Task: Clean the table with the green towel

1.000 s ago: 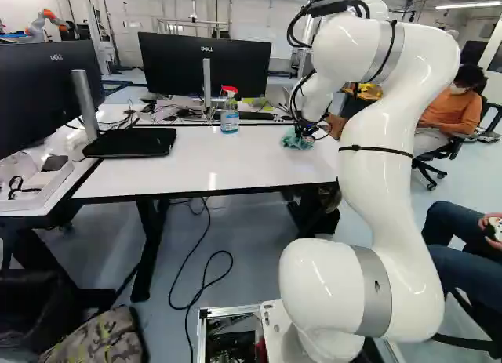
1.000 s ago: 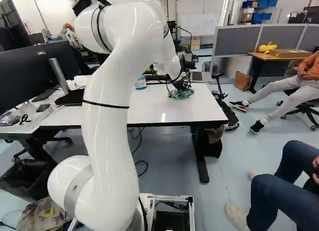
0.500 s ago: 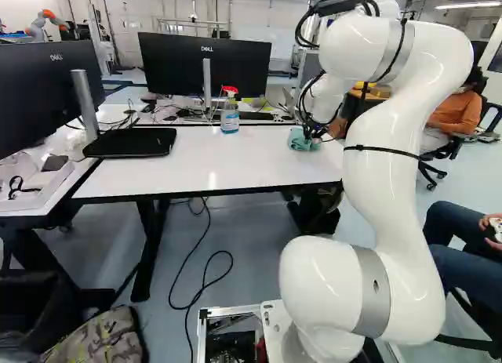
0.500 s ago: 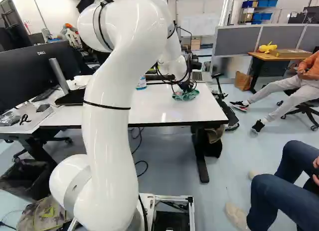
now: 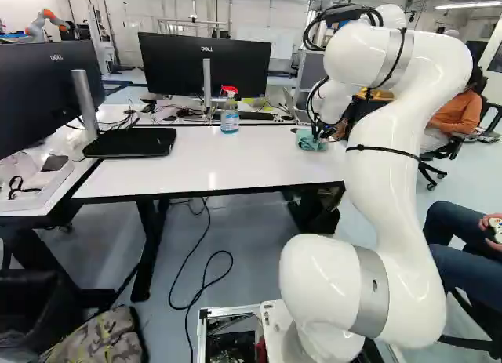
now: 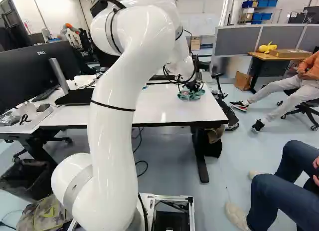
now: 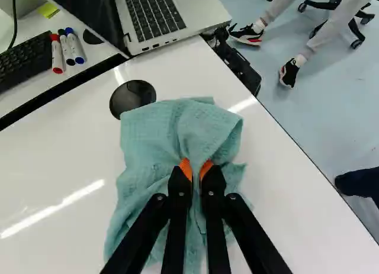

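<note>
In the right base view, the gripper (image 6: 193, 85) is low over the right part of the white table (image 6: 164, 111), at the green towel (image 6: 191, 95). The same towel (image 5: 311, 140) shows near the table's right side in the left base view. Seen from the wrist, the gripper (image 7: 196, 170) is shut on a pinched fold of the towel (image 7: 155, 129), its orange pads on either side of the cloth. The rest of the towel spreads crumpled on the tabletop around and under the fingers, covering that patch of table.
A spray bottle (image 5: 229, 114) stands at the table's back edge near the monitors (image 5: 205, 63). Ahead of the towel are a round black disc (image 7: 131, 97), a laptop (image 7: 155, 16), markers (image 7: 66, 48) and a keyboard (image 7: 23, 60). Another robot (image 5: 45, 24) stands far off.
My arm has moved right along the table, and the towel has slid right with the gripper. The base has not moved; the spray bottle stays in place.
</note>
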